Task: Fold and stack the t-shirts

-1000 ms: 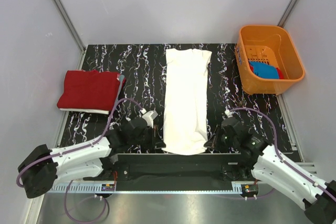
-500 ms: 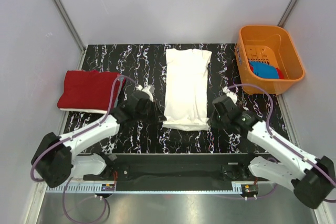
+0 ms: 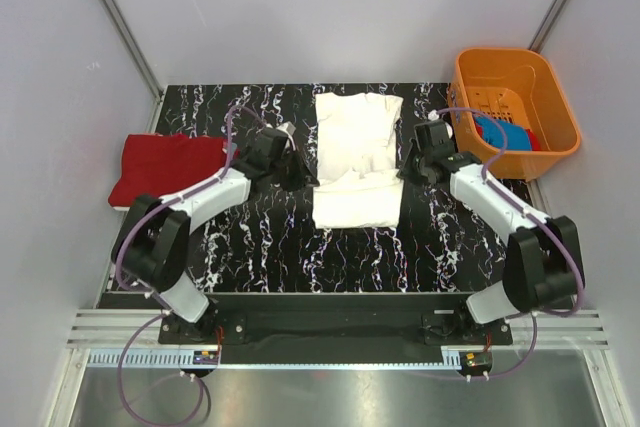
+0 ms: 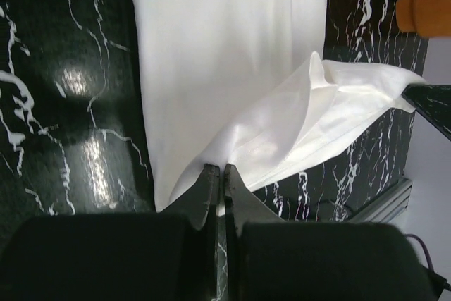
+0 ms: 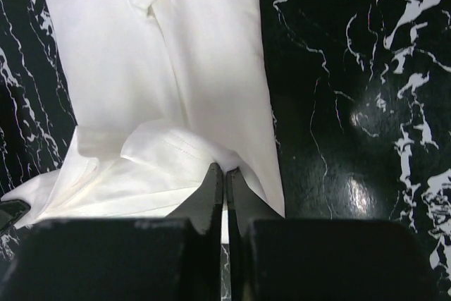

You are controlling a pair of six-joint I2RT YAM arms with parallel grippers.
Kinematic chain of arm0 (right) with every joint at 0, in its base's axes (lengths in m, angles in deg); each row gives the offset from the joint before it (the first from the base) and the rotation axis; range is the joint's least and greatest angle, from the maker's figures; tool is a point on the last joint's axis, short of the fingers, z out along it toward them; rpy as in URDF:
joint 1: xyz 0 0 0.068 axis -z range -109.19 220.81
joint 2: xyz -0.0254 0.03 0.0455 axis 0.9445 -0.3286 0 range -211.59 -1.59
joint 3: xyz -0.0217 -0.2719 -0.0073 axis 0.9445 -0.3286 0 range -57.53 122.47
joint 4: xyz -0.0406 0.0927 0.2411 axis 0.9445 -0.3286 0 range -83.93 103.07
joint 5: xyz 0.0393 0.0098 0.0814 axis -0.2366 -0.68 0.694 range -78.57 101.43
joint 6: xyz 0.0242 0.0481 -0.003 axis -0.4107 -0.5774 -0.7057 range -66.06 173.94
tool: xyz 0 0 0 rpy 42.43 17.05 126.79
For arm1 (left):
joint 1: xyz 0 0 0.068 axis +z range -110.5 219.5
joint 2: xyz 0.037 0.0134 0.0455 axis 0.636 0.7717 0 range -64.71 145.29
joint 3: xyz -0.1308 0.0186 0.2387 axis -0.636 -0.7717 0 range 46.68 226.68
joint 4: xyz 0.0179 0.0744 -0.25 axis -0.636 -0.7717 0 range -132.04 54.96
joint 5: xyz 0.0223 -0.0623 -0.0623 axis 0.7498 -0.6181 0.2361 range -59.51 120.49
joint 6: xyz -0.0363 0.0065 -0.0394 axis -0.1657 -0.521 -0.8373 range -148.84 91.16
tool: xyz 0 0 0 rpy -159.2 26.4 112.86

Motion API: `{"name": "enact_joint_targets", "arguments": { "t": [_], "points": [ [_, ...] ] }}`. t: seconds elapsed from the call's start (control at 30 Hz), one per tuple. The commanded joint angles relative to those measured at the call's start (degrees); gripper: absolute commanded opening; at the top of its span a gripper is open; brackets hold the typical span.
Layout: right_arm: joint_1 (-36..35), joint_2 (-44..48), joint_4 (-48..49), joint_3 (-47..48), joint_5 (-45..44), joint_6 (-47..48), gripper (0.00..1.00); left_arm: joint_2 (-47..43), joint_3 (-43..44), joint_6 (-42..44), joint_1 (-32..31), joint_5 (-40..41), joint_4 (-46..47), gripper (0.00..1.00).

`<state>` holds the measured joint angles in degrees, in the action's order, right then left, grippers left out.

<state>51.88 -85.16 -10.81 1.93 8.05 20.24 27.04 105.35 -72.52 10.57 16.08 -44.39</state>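
Three t-shirts show: one white t-shirt [image 3: 357, 197] down the centre of the table [image 3: 260, 247], one folded red t-shirt [image 3: 165, 169] at the left edge, and one blue t-shirt [image 3: 503, 133] inside the single orange basket [image 3: 505, 52] at the upper right, though what else lies in there is hard to make out. Of the two grippers, the left gripper [image 3: 308, 175] and right gripper [image 3: 403, 172] each have their fingers pinched together on a corner of the white t-shirt's near hem, which is held raised over the shirt's middle. Bare marble lies open between the white t-shirt and the table's near edge
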Motion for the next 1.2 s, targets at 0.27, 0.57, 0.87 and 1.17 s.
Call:
{"name": "enact_joint_targets", "arguments": {
  "t": [0.27, 0.57, 0.87, 1.17],
  "points": [
    [5.2, -12.2, 6.4, 12.4, 6.1, 3.9, 0.00, 11.5, 15.3, 2.0, 4.4, -7.4, 3.3, 0.00],
    [6.2, -22.5, 6.7, 21.6, 7.2, 4.9, 0.49, 22.0, 24.5, 2.6, 7.3, -9.0, 2.0, 0.40],
    [6.3, -8.1, 11.7, 2.9, 10.9, 2.3, 0.71, 11.3, 11.0, 6.2, 8.3, -6.8, 3.2, 0.79],
    [6.3, 3.0, 15.7, -15.8, 17.7, 0.9, 0.53, -1.2, -10.4, 2.8, 2.0, -7.1, 10.6, 0.68]
  ]
}}
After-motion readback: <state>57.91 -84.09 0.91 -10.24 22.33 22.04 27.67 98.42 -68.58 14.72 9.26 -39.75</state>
